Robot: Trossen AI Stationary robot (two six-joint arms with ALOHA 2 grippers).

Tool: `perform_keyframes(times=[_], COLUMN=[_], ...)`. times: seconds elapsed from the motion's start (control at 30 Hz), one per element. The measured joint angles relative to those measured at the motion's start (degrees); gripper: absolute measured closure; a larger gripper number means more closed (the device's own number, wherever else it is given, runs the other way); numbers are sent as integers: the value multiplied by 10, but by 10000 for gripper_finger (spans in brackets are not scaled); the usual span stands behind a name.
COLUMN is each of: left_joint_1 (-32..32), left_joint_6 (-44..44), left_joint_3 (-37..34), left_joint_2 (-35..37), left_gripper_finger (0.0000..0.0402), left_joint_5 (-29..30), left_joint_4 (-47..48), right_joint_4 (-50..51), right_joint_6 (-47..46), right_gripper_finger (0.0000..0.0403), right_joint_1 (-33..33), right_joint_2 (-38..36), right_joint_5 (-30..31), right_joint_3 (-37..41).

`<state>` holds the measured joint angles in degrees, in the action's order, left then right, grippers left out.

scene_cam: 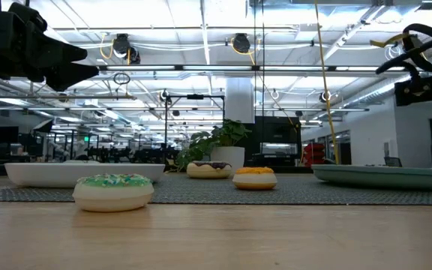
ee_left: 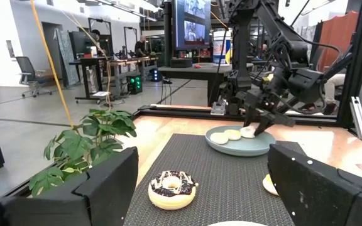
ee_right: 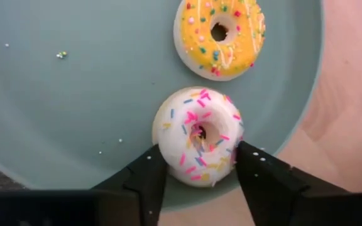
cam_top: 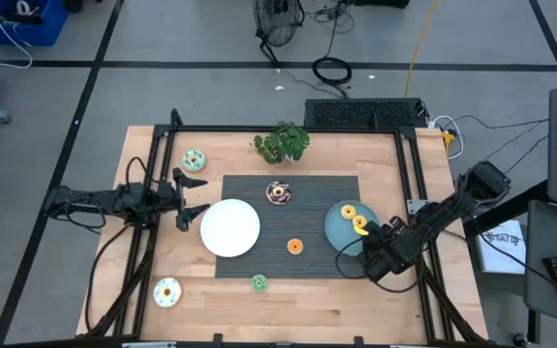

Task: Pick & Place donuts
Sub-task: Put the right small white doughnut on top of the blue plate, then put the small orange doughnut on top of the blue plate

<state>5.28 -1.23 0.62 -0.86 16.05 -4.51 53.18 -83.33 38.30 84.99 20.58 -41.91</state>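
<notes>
On the teal plate [ee_right: 74, 94] at right, right gripper [ee_right: 197, 172] loosening around white sprinkled donut [ee_right: 198, 135] beside yellow donut [ee_right: 219, 34]; next: lift clear; left gripper [cam_top: 193, 196] spread, idle.

two dark jointed arms, black cabling, blocky matte-black jaws, small pale specks.

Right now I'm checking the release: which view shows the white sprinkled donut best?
The right wrist view: the white sprinkled donut lies on the teal plate between the right gripper's jaws. The left wrist view shows it distant, the high and low views not at all.
</notes>
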Motion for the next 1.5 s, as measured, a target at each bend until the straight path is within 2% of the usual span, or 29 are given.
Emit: perform_keyframes(times=[0.2,0.53,0.7,1.0,1.1,1.3,1.37,1.5], left_joint_1=[0,0,0,0,0,0,0,0], left_joint_6=[0,0,0,0,0,0,0,0], left_joint_3=[0,0,0,0,0,0,0,0], left_joint_2=[0,0,0,0,0,0,0,0], left_gripper_finger=[52,52,52,52,52,52,52,52], left_joint_5=[0,0,0,0,0,0,0,0], left_joint_4=[0,0,0,0,0,0,0,0], right_joint_4=[-2,0,-11,-70,-71,-38,-29,-62], right_joint_6=[0,6,49,136,200,395,438,438], right_gripper_finger=[198,206,203,205,206,206,206,208], right_joint_1=[0,0,0,0,0,0,1,0], right_joint_2=[-47,-161,-208,-264,-274,-295,-299,-308], right_joint_5=[-7,2,19,14,12,-38,-1,110], right_joint_3=[0,0,0,0,0,0,4,26])
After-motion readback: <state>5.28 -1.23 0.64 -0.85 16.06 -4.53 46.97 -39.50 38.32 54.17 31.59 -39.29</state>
